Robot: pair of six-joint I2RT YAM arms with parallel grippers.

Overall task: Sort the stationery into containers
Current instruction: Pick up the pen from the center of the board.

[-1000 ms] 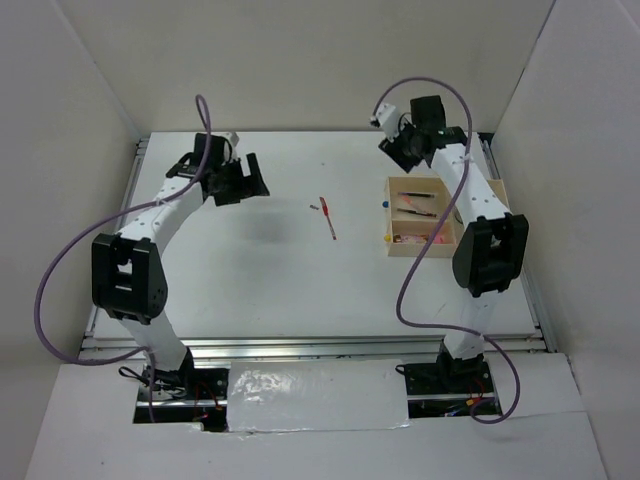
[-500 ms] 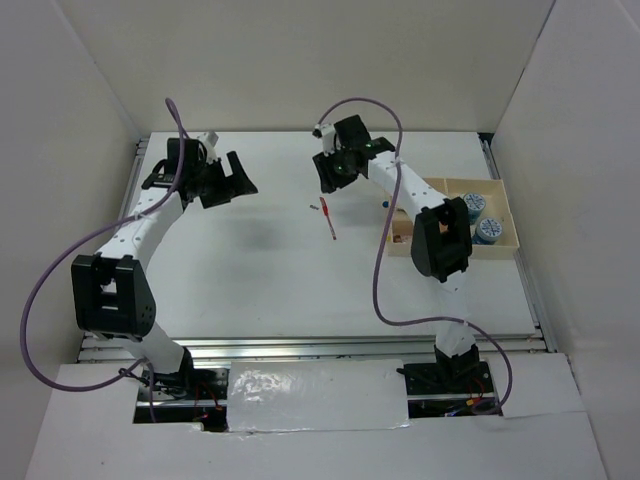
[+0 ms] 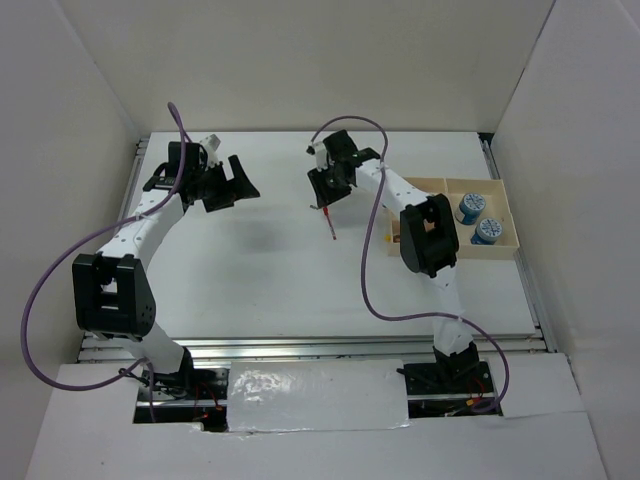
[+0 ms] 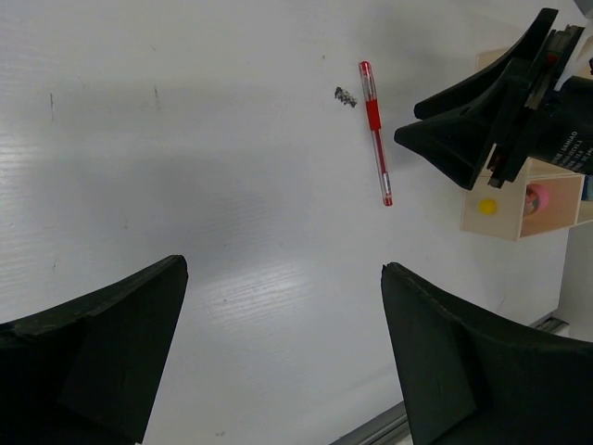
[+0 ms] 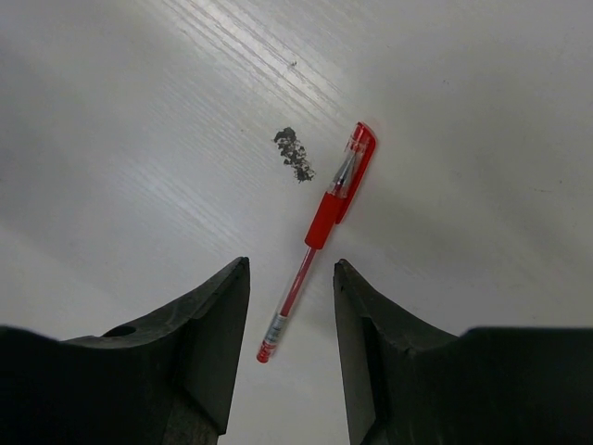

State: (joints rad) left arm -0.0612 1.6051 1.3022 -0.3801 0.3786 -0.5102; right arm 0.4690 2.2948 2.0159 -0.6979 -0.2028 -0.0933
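Left fingers (image 4: 93, 352): spread wide, nothing held, hovering over the bare surface (image 3: 250, 280). The red pen (image 5: 320, 218) lies well ahead of them and to their right. No part in this step is judged to be needed from them.

Right fingers (image 5: 199, 343): about half open, empty. The pen's back end is seen in the gap between them. The cap end runs ahead, slanting right, beside a grey smudge (image 5: 295, 153). Height above the surface cannot be told.

Step in hand, as judged: pickup of the pen. The fingers should be advanced toward the red grip section, lowered close to the surface, then closed across the barrel. If pinched near the back end, the thin barrel is likely to pivot or roll.

The wooden tray (image 3: 450, 180), well to the right of these fingers, already holds two blue-and-white rolls (image 3: 467, 208).
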